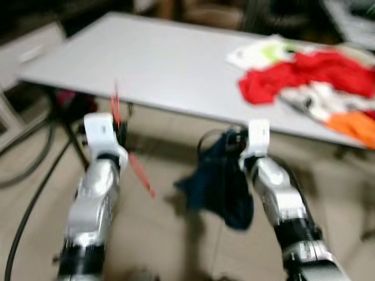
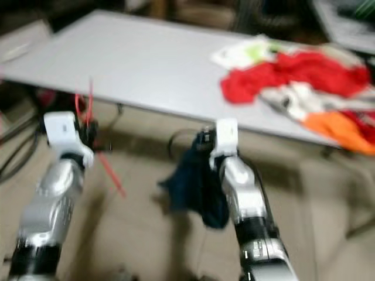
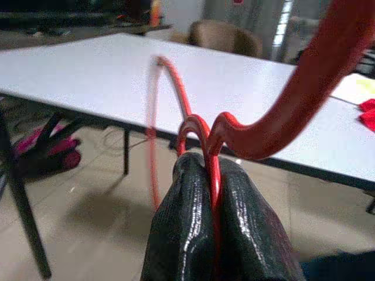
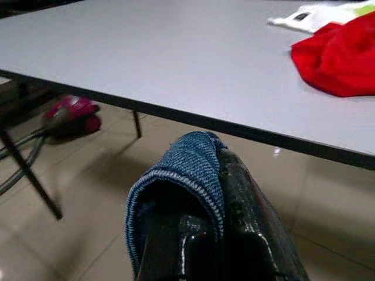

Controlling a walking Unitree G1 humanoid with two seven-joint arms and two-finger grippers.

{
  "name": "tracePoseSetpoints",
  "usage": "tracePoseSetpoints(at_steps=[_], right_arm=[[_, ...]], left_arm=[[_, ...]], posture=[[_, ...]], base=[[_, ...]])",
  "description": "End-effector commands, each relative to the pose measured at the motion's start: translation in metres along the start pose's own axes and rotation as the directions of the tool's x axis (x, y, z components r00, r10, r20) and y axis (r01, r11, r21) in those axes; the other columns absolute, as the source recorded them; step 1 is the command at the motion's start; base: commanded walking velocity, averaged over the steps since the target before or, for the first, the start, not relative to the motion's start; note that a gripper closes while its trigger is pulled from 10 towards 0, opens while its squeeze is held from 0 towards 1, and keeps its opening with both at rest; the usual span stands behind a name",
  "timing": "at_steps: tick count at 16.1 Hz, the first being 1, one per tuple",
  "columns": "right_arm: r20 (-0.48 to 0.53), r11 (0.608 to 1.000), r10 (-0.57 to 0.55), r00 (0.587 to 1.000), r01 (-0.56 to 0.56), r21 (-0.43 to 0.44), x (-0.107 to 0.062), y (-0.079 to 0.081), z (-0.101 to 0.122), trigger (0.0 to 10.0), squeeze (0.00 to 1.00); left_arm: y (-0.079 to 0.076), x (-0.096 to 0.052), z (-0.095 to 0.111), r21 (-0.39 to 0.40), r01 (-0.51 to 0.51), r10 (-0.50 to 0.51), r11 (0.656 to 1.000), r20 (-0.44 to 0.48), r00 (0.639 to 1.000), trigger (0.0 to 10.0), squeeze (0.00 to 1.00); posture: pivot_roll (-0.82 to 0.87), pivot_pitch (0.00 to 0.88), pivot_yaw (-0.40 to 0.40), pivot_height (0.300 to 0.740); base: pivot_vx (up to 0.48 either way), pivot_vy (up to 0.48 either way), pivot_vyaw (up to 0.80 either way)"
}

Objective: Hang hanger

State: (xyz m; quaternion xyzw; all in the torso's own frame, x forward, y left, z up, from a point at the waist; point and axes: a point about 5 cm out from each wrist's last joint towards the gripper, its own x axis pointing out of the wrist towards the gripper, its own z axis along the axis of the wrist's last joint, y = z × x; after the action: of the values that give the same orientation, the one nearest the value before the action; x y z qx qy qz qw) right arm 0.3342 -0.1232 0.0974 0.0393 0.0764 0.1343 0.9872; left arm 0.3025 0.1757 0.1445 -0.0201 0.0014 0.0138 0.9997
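The left hand (image 3: 210,193) is clenched on a thin red plastic hanger (image 3: 275,111). Both black fingers (image 3: 181,228) press together with the hanger's wire-like section pinched between them. In the left wrist view the hanger's hook curves up and away from the fingertips, and a broader red arm sweeps toward the upper corner. In the left eye view the hanger (image 1: 137,170) is held in the air below and in front of the desk edge, with one red strip pointing up and another slanting down toward the floor.

The right hand (image 4: 214,175) grasps a dark blue knitted garment (image 4: 176,181). The fabric is folded over one finger and pinched against the other. In the left eye view the garment (image 1: 220,181) hangs from the hand, clear of the tiled floor (image 1: 176,246).

Both hands are positioned just short of the near edge of the large light grey desk (image 1: 158,64). On the desk's far right lies a pile of clothes: a red cloth (image 1: 293,73), a white and green piece (image 1: 261,52), and an orange piece (image 1: 354,126). A small label shows on the white piece (image 4: 304,16); its text is too small to read.

A pink object (image 4: 73,114) lies on the floor under the desk.
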Motion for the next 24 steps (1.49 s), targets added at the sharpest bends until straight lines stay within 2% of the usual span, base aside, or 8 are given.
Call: tracePoseSetpoints(at_steps=[1,3,6,16,20,21,23,24], right_arm=[[0.064,0.999,0.033,0.997,-0.033,-0.002,0.005,0.012,0.013,0.0,0.00],[0.093,0.999,0.033,0.995,-0.033,0.002,0.005,0.013,0.020,0.0,0.00],[0.174,0.998,0.058,0.983,-0.051,-0.043,0.009,0.014,0.044,0.0,0.00],[0.177,0.996,0.073,0.982,-0.064,-0.056,0.009,0.016,0.045,0.0,0.00],[0.238,0.994,0.100,0.966,-0.087,-0.063,0.010,0.022,0.065,0.0,0.00],[0.255,0.993,0.111,0.960,-0.098,-0.062,0.011,0.024,0.072,0.0,0.00],[0.431,0.975,0.220,0.875,-0.191,-0.110,0.013,0.036,0.153,0.0,0.00],[0.474,0.971,0.237,0.848,-0.190,-0.146,0.013,0.035,0.176,0.0,0.00]], left_arm=[[0.008,-0.002,0.000,0.040,-0.024,0.025,0.999,-0.011,1.000,10.0,0.00],[0.004,-0.003,0.005,0.032,-0.017,0.016,0.999,0.029,0.999,10.0,0.00],[0.005,-0.002,0.010,0.000,-0.057,0.056,0.998,0.062,0.996,10.0,0.00],[0.005,-0.001,0.014,0.030,-0.059,0.056,0.998,0.090,0.994,10.0,0.00],[0.008,0.000,0.018,0.030,-0.079,0.075,0.996,0.107,0.991,10.0,0.00],[0.009,0.000,0.019,0.029,-0.082,0.079,0.996,0.110,0.991,10.0,0.00],[0.008,0.001,0.021,0.030,-0.081,0.076,0.996,0.124,0.989,10.0,0.00],[0.008,0.001,0.022,0.034,-0.077,0.072,0.996,0.127,0.989,10.0,0.00]], posture=[[0.11,0.050,-0.023,0.740],[0.11,0.051,-0.024,0.740],[0.10,0.048,-0.025,0.740],[0.11,0.051,-0.031,0.740],[0.11,0.045,-0.034,0.740],[0.11,0.044,-0.035,0.740],[0.11,0.035,-0.030,0.740],[0.10,0.033,-0.028,0.740]], base=[[0.000,0.000,0.00],[0.000,0.000,0.00],[0.450,0.000,0.00],[0.450,0.000,0.00],[0.441,0.000,0.00],[0.431,0.000,0.00],[0.435,0.000,0.00],[0.435,0.000,0.00]])
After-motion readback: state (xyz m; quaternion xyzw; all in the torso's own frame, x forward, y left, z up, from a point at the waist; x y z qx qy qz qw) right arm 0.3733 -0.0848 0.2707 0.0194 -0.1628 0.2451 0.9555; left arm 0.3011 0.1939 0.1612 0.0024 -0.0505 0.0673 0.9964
